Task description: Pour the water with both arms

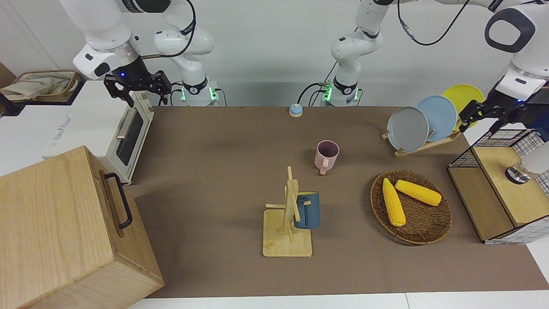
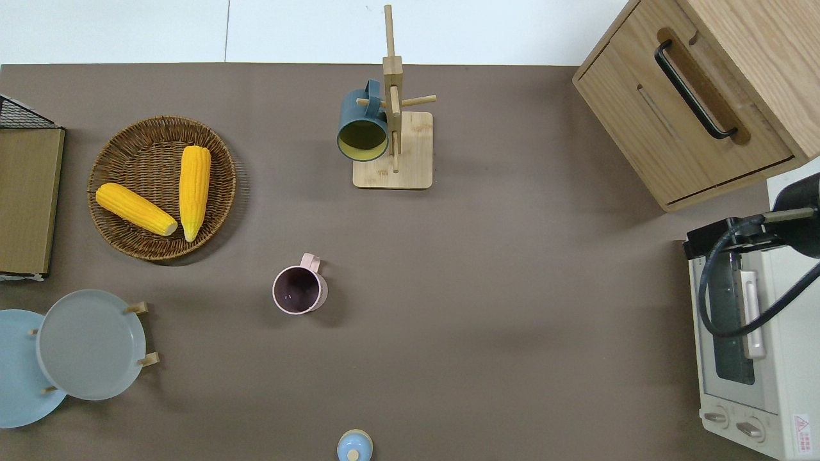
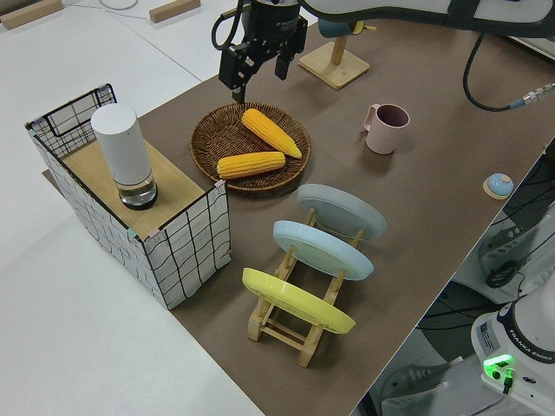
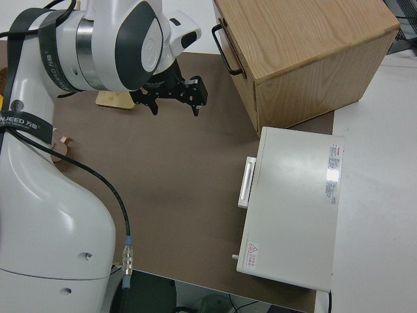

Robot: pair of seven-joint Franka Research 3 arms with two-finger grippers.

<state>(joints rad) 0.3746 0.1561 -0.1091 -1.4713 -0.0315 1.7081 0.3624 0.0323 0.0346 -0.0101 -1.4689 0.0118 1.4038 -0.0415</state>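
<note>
- My left gripper [image 1: 482, 116] [image 3: 258, 68] hangs in the air at the left arm's end of the table, fingers spread wide, nothing between them.
- The overhead view does not catch it, so I cannot tell what lies straight under it. In the front view it shows against the rim of the yellow plate [image 1: 465, 96] and just above the nearest corner of the wire crate [image 1: 497, 137].
- White cylinder [image 3: 123, 154] with a dark metal base: upright on the wooden shelf [image 3: 147, 186] inside the wire crate, lower than the left gripper and apart from it. Not touched.
- Pink mug [image 2: 298, 290]: upright on the brown mat [image 2: 512, 307], mouth up, handle pointing away from the robots. Well apart from the left gripper, near the middle of the table.
- Wicker basket [image 2: 122, 147] with two corn cobs [image 2: 194, 191]: low down near the left gripper, farther from the robots than the plate rack [image 3: 286, 325].
- Blue mug [image 2: 362, 128]: hung on the wooden mug tree [image 2: 392, 96], well apart from both grippers.
- My right gripper [image 1: 137, 91] [image 4: 174, 104] is parked, fingers spread, holding nothing.
</note>
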